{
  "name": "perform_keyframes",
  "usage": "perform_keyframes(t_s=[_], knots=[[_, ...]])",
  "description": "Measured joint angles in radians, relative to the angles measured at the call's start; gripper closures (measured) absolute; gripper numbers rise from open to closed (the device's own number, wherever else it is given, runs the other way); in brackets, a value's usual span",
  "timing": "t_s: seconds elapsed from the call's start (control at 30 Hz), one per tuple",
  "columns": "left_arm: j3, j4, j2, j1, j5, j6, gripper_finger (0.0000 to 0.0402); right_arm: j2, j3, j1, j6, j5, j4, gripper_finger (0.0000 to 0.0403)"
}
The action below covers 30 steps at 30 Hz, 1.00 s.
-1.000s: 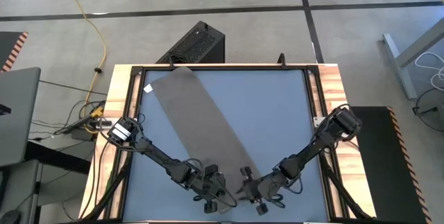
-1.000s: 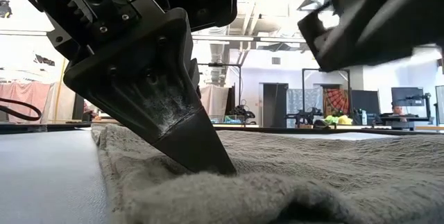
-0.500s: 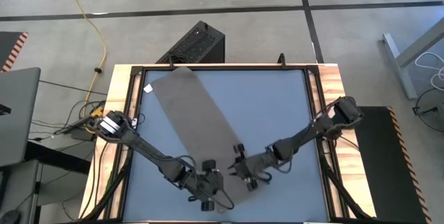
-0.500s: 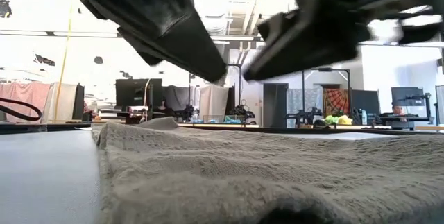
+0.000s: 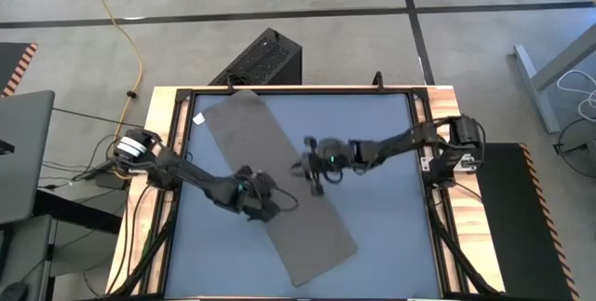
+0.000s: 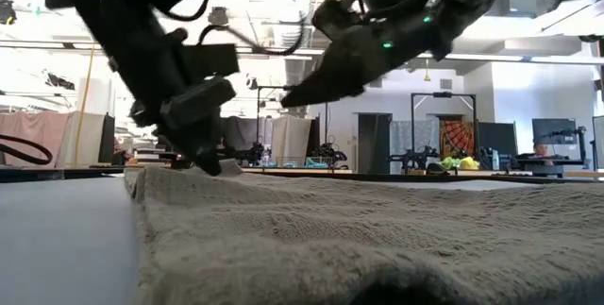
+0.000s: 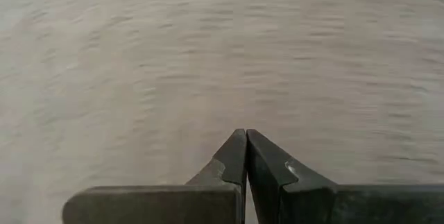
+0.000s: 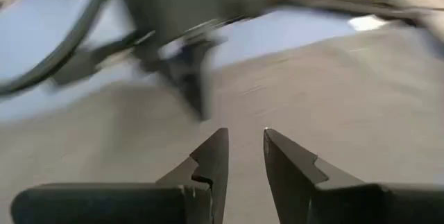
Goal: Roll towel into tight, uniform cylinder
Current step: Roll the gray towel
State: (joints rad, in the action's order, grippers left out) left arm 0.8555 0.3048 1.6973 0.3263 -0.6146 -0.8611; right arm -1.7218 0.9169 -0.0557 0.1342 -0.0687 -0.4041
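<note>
The taupe towel (image 5: 250,147) lies flat and unrolled, slanting from the table's far left corner to its near middle, with the white tag (image 5: 198,117) at the far end. My left gripper (image 5: 275,210) is shut, at the towel's left long edge about mid-length; its tips (image 6: 209,165) reach down to the cloth. My right gripper (image 5: 306,171) hovers over the towel's right long edge, a little farther back. It is open by a narrow gap (image 8: 245,135) with nothing in it, clear above the cloth (image 6: 288,100). My left gripper's shut fingertips (image 7: 245,135) slant down at the towel's surface (image 7: 208,57) near its left long edge. Whether they touch the cloth I cannot tell.
Bare blue-grey table top (image 5: 391,217) lies to the towel's right and near left. Black rails and wooden strips (image 5: 445,115) frame the table. A black box (image 5: 265,59) stands on the floor beyond the far edge.
Both grippers have left the towel's near end and swept toward the far edge along the cloth, rising off it. The right one has gone farther. My left gripper has turned as it went. The towel lies flat where it was.
</note>
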Motion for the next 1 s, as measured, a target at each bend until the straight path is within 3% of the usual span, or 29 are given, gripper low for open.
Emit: perform_keyframes(t_s=[0.13,0.3,0.43,0.6,0.83,1.0], knots=[[-0.112,-0.036,-0.069,-0.077,0.0,-0.025,0.0401,-0.031,0.004,-0.107,-0.08,0.0,-0.116,0.0285],[-0.219,-0.053,-0.124,-0.206,0.04,-0.011,0.0401,-0.124,0.002,-0.171,-0.109,-0.141,-0.086,0.0285],[-0.283,-0.148,-0.127,-0.313,0.102,0.062,0.0401,-0.182,0.002,-0.152,-0.124,-0.215,-0.052,0.0285],[-0.327,-0.283,-0.126,-0.42,0.162,0.202,0.0401,-0.213,0.0,-0.086,-0.134,-0.223,-0.033,0.0285],[-0.325,-0.288,-0.127,-0.57,0.269,0.33,0.0401,-0.172,0.0,-0.033,-0.1,-0.23,0.004,0.0285],[-0.322,-0.261,-0.129,-0.633,0.336,0.339,0.0401,-0.13,-0.015,-0.04,-0.08,-0.243,0.12,0.0285]])
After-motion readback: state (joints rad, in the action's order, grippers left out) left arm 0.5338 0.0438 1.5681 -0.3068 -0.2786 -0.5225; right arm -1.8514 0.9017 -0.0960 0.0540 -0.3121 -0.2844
